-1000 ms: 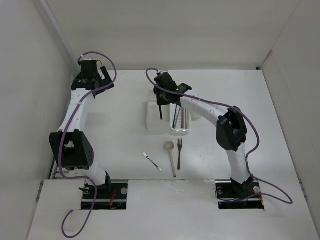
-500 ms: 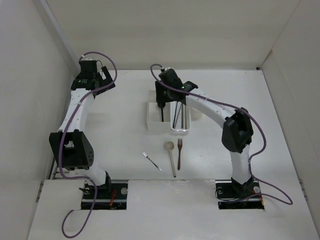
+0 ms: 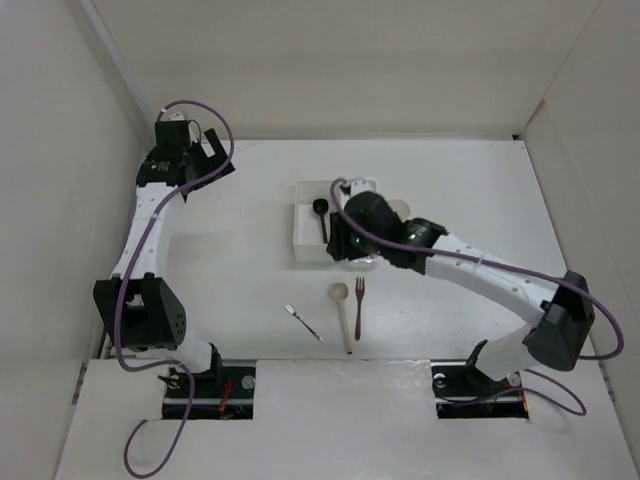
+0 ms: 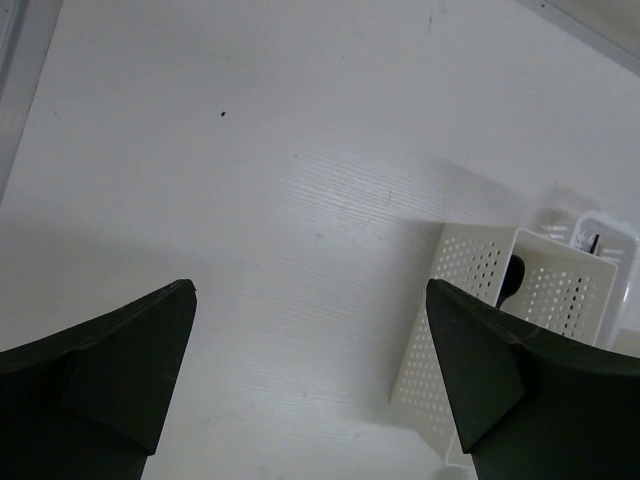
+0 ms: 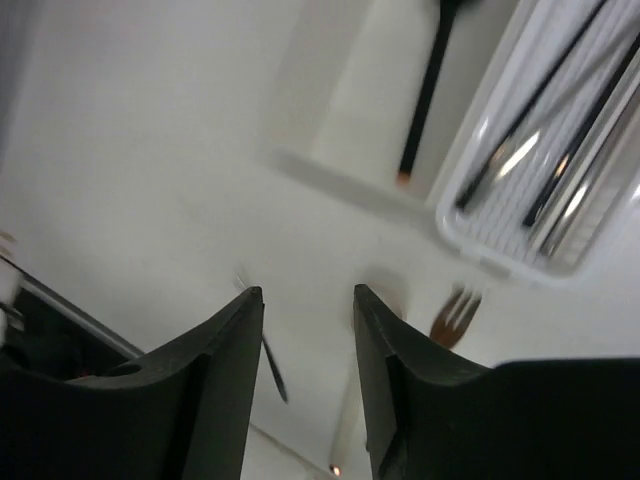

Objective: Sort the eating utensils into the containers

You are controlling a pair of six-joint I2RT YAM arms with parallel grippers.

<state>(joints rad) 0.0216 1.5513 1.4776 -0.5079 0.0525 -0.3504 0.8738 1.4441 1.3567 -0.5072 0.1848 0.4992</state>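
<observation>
White tabletop (image 3: 450, 180) below, we saw our right claw (image 5: 307, 300) part-open and empty near the box (image 5: 370, 100), black spoon (image 5: 425, 95) lying inside, chopsticks (image 5: 530, 107) in the tray (image 5: 478, 248) alongside, left claw (image 4: 310, 300) wide open, empty, wooden spoon (image 3: 344, 315), brown fork (image 3: 358, 305), silver fork (image 3: 303, 323) loose.

A robotics lab, I'd say, with a test cell built around a bench. 2 white-and-black arms, left (image 3: 150, 215) and right (image 3: 480, 275), are bolted on black base plates (image 3: 215, 395) at the near edge of a plain white table (image 3: 230, 270). Purple cables (image 3: 127, 450) loop off them. Bare pale panels (image 3: 320, 60) box the table in on 3 sides. The only homely things are a few eating utensils (image 3: 343, 315) near small white containers (image 3: 303, 245).
</observation>
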